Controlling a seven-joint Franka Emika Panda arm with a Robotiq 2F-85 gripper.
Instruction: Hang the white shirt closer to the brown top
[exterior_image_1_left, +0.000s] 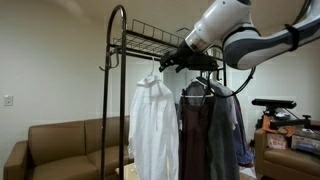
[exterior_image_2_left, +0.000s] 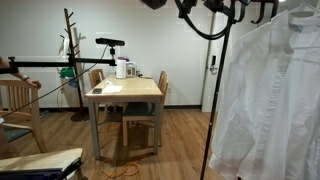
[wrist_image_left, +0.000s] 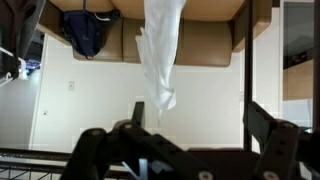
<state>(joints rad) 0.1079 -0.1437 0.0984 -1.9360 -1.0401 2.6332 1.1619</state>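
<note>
The white shirt hangs on a hanger from the black clothes rack; it fills the right side of an exterior view. The brown top hangs just beside it, with a grey-blue garment behind that. My gripper is at rail height, right by the white shirt's hanger hook. The wrist view stands upside down: the white shirt shows at the top, and my gripper has its fingers wide apart with only wall between them. It is open and empty.
A brown sofa stands behind the rack. A rack pole stands next to the shirt. A wooden table with chairs and a jug stands further off. A cluttered brown sofa seat is beside the garments.
</note>
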